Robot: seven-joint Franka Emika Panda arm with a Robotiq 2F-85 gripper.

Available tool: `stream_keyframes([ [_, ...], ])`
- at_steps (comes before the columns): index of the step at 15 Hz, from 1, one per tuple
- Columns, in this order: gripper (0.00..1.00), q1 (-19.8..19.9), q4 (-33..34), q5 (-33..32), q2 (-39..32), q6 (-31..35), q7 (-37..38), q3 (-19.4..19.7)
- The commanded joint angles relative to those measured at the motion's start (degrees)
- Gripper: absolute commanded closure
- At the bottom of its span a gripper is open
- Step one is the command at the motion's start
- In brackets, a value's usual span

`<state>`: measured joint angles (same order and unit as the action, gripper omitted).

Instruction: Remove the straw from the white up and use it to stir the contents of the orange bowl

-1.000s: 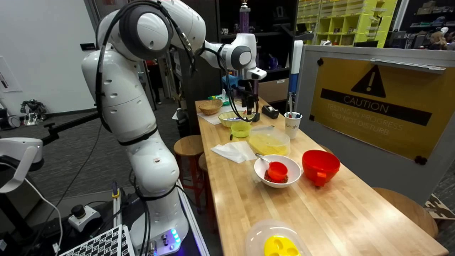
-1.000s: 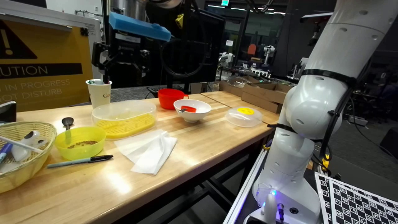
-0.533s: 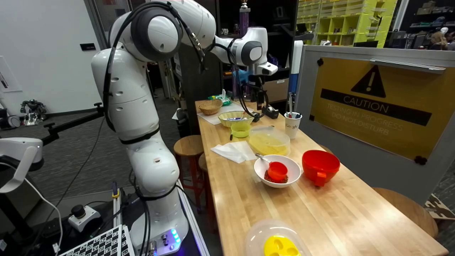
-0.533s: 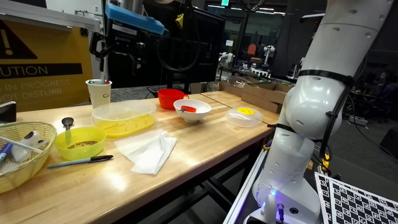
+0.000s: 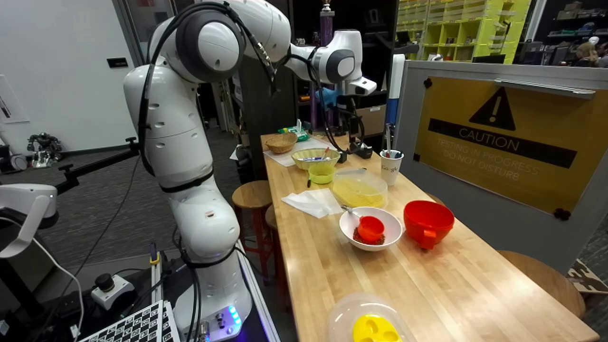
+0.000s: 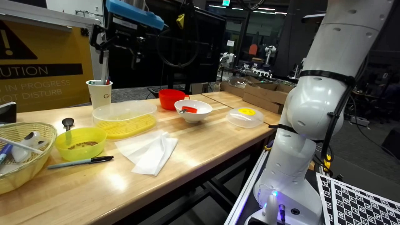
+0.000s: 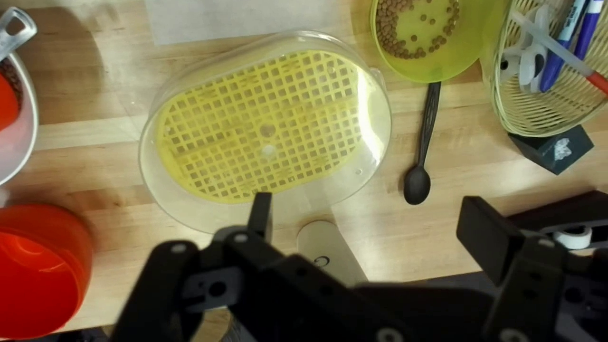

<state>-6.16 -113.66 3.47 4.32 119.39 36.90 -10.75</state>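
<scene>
In both exterior views the white cup (image 5: 390,172) (image 6: 100,97) stands upright with pens and a tall pale straw (image 6: 104,68) rising from it. My gripper (image 6: 118,60) hangs above the table with its jaws wide apart and nothing between them; its near-cup finger (image 6: 101,57) overlaps the straw's top in that view, and I cannot tell whether they touch. From the wrist, the cup's side (image 7: 327,247) shows below my gripper (image 7: 368,218), and the straw is hidden. The orange bowl (image 5: 441,229), a red-orange one with a handle, sits farther along the table (image 6: 168,101); its contents cannot be made out.
Beside the cup lies a clear container (image 6: 125,107) with a yellow grid. A white bowl (image 6: 192,117) holds a red scoop. A yellow bowl (image 6: 79,153), a wicker basket (image 6: 28,165), a black spoon (image 7: 418,185) and a tape dispenser (image 5: 363,151) surround it. A caution board (image 5: 503,142) borders the table.
My gripper has risen and shifted toward the cup and the board, uncovering more of the straw. Its jaws have stayed apart. The objects on the table have not moved.
</scene>
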Motion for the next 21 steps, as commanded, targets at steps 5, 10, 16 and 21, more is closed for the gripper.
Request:
stream_keyframes([
  [5, 0.0, -0.45, 4.77, -1.43, -1.64, 0.23, 0.67, 0.43],
  [10, 0.0, -0.53, 3.89, -0.28, -1.15, -0.03, -0.03, 0.76],
  [16, 0.0, -0.53, 3.91, -0.28, -1.18, -0.03, -0.05, 0.78],
  [21, 0.0, -0.51, 4.04, 1.25, -1.39, 1.42, -1.59, 0.98],
])
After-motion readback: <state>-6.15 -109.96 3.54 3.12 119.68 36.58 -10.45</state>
